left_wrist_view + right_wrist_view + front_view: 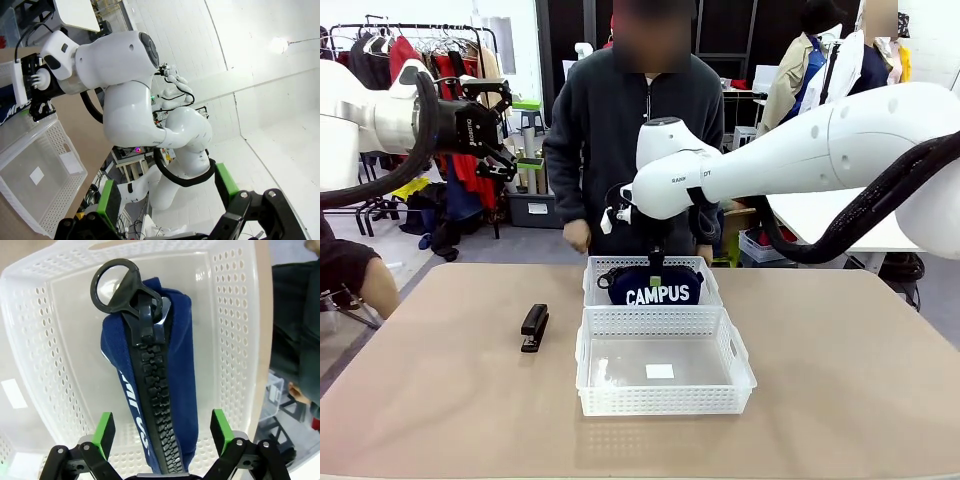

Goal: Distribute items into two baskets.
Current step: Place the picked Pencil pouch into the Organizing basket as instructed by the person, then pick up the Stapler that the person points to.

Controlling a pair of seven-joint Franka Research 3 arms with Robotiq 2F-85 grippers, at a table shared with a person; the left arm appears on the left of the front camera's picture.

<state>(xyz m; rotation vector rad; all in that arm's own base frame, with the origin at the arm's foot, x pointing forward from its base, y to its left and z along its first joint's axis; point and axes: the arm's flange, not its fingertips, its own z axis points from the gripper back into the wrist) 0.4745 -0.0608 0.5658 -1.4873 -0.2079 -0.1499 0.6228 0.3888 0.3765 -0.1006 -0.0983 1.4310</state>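
Nearest my front camera I am looking at the empty white perforated plastic basket (665, 365), sitting on the broad tan table (440, 420) with its long side facing me. Touching its far edge is the matching white lattice basket (712, 292), and that one is holding the navy blue soft zip pouch (655, 290). The pouch is standing on edge, zip uppermost, with its long axis running across the table.

I am seeing the right claw (162, 425) hanging straight over that pouch with its jaws spread wide. The green pads (104, 432) are standing clear on either side of the fabric and are gripping nothing. The chunky black zip is running up between them to a ring pull at the far end.

I am judging the small black stapler (534, 327) to be the next job. It is lying on bare table just to my left of the near basket, with its long axis pointing roughly away from me toward the person. The left claw (508, 128) is hovering high up and well apart from it, jaws wide and empty. The stapler is lying below that claw and toward the middle, so the left arm is the nearer one.

White "CAMPUS" lettering is reading clearly on the pouch. A small white label (660, 371) on the near basket's floor is looking blank to me.
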